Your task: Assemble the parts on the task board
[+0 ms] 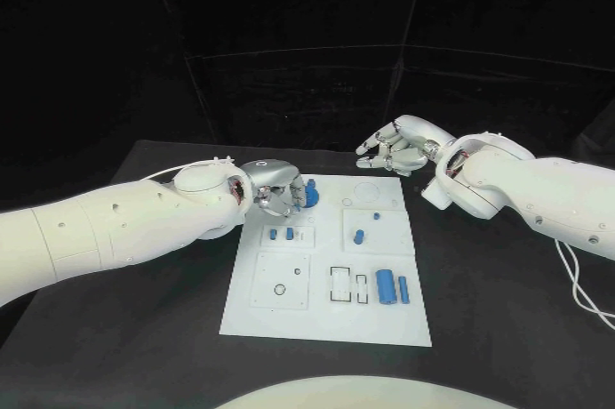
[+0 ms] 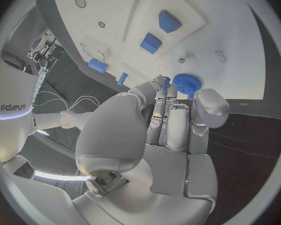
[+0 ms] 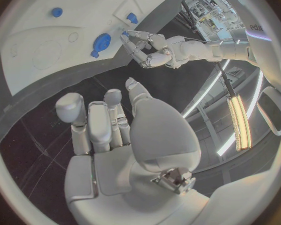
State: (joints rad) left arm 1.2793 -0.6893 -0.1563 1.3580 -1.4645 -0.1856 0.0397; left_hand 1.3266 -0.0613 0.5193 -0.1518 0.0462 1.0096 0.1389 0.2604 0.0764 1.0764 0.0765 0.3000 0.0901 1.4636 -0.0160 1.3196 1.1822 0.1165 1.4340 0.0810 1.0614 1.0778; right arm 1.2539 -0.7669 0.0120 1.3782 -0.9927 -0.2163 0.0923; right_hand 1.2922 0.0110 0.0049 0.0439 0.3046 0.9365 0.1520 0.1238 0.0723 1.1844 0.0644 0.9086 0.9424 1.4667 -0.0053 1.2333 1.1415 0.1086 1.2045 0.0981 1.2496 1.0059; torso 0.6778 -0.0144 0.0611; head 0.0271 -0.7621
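- Nearest the head camera, two blue cylinders (image 1: 395,289) lie side by side near the front edge of the task board (image 1: 327,324), beside a small rectangular outline.
- My left hand (image 1: 273,194) hangs over the board's far left corner, fingers curled downward; its fingertips (image 2: 160,82) sit right at a blue gear (image 2: 187,83), but I cannot tell whether they grip it.
- Nearer the head camera than those fingertips, two blue blocks (image 2: 159,32) rest in a raised white square on the board.
- My right hand (image 1: 395,148) hovers above the black table (image 1: 513,320) just past the board's far edge, fingers loosely curled and apart, holding nothing.
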